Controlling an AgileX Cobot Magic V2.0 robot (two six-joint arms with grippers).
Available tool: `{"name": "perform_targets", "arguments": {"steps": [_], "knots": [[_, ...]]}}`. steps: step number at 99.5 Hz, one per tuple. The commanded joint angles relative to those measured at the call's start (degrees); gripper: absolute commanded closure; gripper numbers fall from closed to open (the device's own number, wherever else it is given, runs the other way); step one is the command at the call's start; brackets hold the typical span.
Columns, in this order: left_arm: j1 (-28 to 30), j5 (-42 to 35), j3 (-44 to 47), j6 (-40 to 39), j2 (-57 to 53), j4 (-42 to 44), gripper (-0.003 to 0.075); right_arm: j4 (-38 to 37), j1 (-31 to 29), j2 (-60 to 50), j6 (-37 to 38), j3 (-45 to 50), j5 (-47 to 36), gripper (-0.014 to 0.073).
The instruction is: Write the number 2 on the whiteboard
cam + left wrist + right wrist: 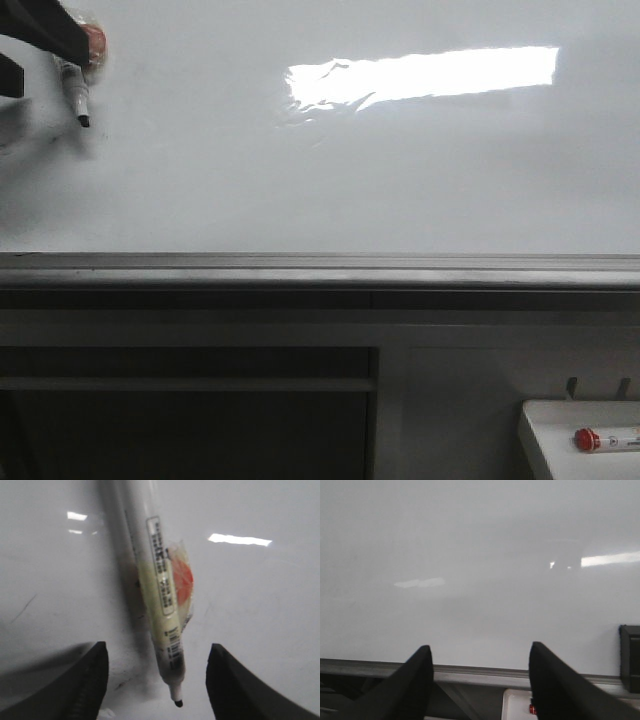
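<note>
Hovering at the whiteboard's (300,190) upper left, the left tool (155,680) looks spread around a marker (160,605); the front and right wrist views show the red-capped marker (605,438) in its tray (545,440). Right tool (480,680) spread, empty.

Your whiteboard (300,180) is a wide, glossy white panel filling the far half of the front view, with a grey metal rail along its near edge. You get a bright rectangular glare right of centre, towards the far side. Its face looks blank apart from a faint dark smudge at the far left; you can make out no drawn 2 on it.
</note>
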Motion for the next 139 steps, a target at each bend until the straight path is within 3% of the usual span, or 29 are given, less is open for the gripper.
{"name": "perform_targets", "arguments": {"steps": [1,17,24,31,46,52,62,76,90,118,139], "knots": [[-0.5,-3.6,-2.1,0.0,0.9,-2.1,0.0333,0.7,-0.4,0.6,-0.6,-2.1,-4.2,0.0215],[-0.5,-3.6,-2.1,0.0,3.6,-2.1,0.0337,0.9,-0.4,0.6,-0.6,-2.1,-4.3,0.0215],[-0.5,-3.6,-2.1,0.0,4.1,-2.1,0.0374,0.9,-0.4,0.6,-0.6,-2.1,-4.3,0.0215],[-0.5,-3.2,-2.1,0.0,4.0,-2.0,0.0465,1.0,-0.4,0.6,-0.6,-2.1,-4.3,0.0215],[-0.5,-1.4,-2.1,0.1,3.2,-1.5,0.0740,2.5,0.1,0.6,-1.9,-2.5,-4.2,0.0216],[-0.5,-0.7,-2.2,0.3,2.0,-1.5,0.0741,6.6,1.3,0.6,-7.3,-3.6,-3.4,0.0216],[-0.5,1.4,-2.3,2.8,-1.5,-1.4,0.0741,16.2,5.3,0.9,-23.4,-6.7,-0.5,0.0216],[-0.5,10.8,-3.3,18.1,-8.1,-1.3,0.0741,27.0,12.0,3.8,-38.4,-11.7,3.1,0.0216],[-0.5,25.0,-4.6,35.0,-15.1,0.5,0.0741,28.0,17.9,9.4,-41.4,-16.6,3.6,0.0216],[-4.2,34.9,-4.6,53.7,-26.3,13.5,0.0741,27.8,33.5,23.1,-50.3,-25.5,3.7,0.0212],[-4.8,38.5,-4.6,55.2,-30.0,17.3,0.0741,25.5,46.0,32.3,-52.4,-30.1,-5.9,0.0212]]}}
